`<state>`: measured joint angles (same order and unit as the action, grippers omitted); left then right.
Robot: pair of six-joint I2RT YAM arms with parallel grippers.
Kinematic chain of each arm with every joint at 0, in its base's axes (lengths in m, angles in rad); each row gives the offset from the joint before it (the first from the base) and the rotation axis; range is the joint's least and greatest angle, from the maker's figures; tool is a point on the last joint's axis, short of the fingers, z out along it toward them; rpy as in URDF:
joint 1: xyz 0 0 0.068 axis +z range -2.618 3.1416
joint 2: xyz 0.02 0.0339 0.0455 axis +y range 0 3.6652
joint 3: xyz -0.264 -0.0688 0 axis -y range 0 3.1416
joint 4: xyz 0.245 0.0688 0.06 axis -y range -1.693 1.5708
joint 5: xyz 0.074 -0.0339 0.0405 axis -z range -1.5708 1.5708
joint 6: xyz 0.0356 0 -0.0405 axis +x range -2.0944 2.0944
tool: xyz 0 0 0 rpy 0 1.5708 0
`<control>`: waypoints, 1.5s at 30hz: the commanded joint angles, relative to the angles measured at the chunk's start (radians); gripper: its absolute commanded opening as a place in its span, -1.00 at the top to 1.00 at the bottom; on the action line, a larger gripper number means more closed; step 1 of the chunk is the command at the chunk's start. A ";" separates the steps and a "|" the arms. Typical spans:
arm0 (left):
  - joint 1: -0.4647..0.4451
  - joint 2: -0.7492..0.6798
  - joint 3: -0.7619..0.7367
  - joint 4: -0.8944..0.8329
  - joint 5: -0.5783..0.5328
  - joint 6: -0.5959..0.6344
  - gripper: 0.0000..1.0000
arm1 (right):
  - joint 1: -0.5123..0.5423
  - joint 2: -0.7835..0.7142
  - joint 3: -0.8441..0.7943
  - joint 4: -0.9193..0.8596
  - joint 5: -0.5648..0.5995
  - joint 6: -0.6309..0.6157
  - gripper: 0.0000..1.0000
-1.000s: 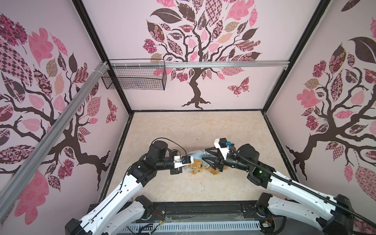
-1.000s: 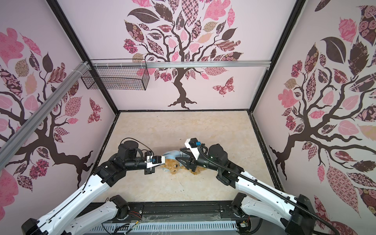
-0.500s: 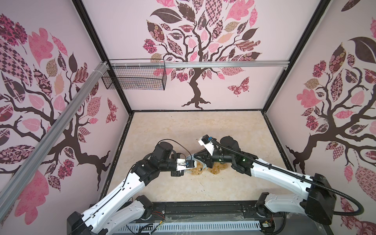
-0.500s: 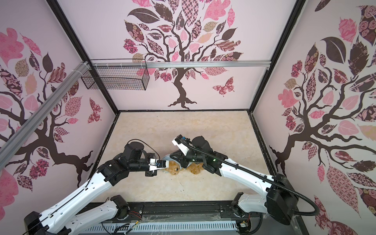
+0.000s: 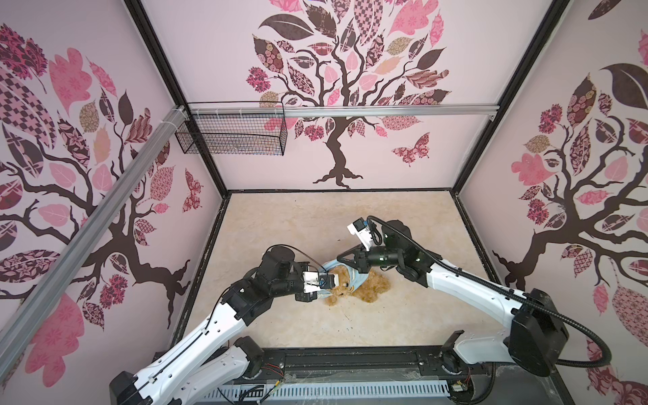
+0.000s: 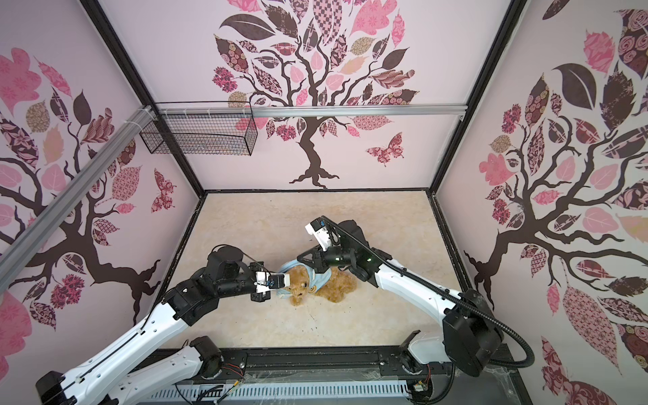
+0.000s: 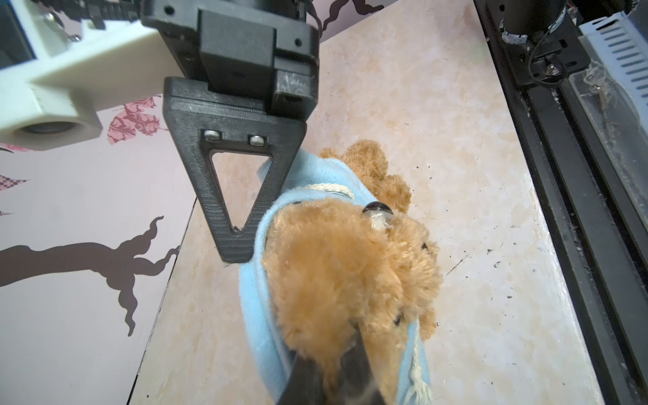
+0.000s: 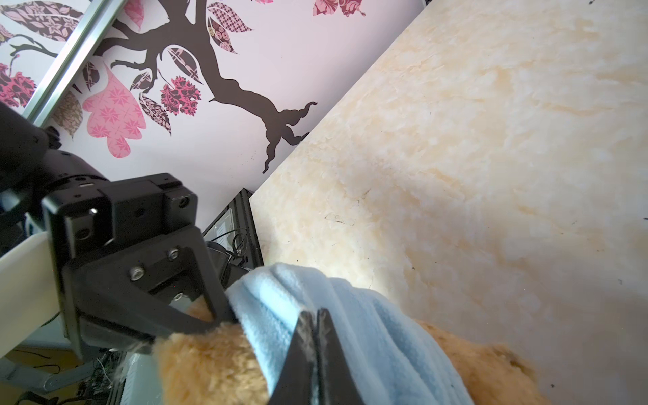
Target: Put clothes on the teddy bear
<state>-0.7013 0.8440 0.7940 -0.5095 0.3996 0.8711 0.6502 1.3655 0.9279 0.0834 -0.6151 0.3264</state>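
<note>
The teddy bear [image 5: 373,289] [image 6: 338,287] lies on the beige floor near the front, golden-brown and curly-furred. A light blue shirt [image 5: 358,280] [image 6: 321,280] is bunched round its head and neck. In the left wrist view the shirt [image 7: 256,315] rings the bear's head [image 7: 333,266]. My left gripper [image 5: 331,280] [image 6: 285,280] [image 7: 336,368] is shut on the fur of the bear's head. My right gripper [image 5: 340,261] [image 6: 298,260] [image 8: 315,333] is shut on a fold of the shirt [image 8: 368,315] at the far side of the head. The two grippers' tips nearly touch.
A black wire basket [image 5: 231,133] hangs on the back wall under an aluminium rail [image 5: 385,111]. Patterned walls close in the left, back and right. A black frame rail [image 5: 350,357] runs along the front edge. Bare beige floor [image 5: 333,217] lies behind the bear.
My right gripper has swung left from the bear's body to its head and has shut on the shirt. The left gripper has stayed shut at the bear's head.
</note>
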 commanded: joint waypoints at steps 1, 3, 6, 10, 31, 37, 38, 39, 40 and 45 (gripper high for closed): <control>-0.015 -0.077 -0.029 -0.014 0.108 -0.016 1.00 | -0.114 0.059 0.009 -0.077 0.200 0.005 0.90; -0.015 -0.085 -0.038 -0.018 0.105 -0.017 1.00 | -0.127 0.060 0.014 -0.073 0.196 0.006 0.87; -0.015 -0.093 -0.051 -0.016 0.092 -0.025 1.00 | -0.137 0.052 0.028 -0.079 0.185 0.001 0.79; -0.015 -0.096 -0.062 0.025 0.060 -0.097 1.00 | -0.139 0.006 0.045 -0.110 0.222 -0.033 0.47; -0.013 0.135 -0.023 0.247 -0.330 -1.667 1.00 | 0.331 -0.313 -0.350 0.308 0.410 0.030 0.07; -0.014 0.129 -0.066 0.327 -0.322 -1.768 1.00 | 0.390 -0.169 -0.364 0.375 0.476 0.111 0.14; -0.015 0.136 -0.069 0.333 -0.318 -1.771 1.00 | 0.391 -0.144 -0.354 0.377 0.480 0.113 0.14; -0.015 0.142 -0.071 0.337 -0.313 -1.774 1.00 | 0.391 -0.124 -0.345 0.377 0.489 0.114 0.14; -0.015 0.148 -0.073 0.341 -0.308 -1.776 1.00 | 0.391 -0.102 -0.329 0.365 0.506 0.115 0.14; -0.016 0.166 -0.075 0.363 -0.279 -1.790 1.00 | 0.392 -0.028 -0.275 0.319 0.623 0.105 0.15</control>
<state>-0.7136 1.0100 0.7418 -0.2211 0.0937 -0.8913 1.0393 1.3006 0.5945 0.4011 -0.0845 0.4240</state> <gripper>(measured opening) 0.059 0.429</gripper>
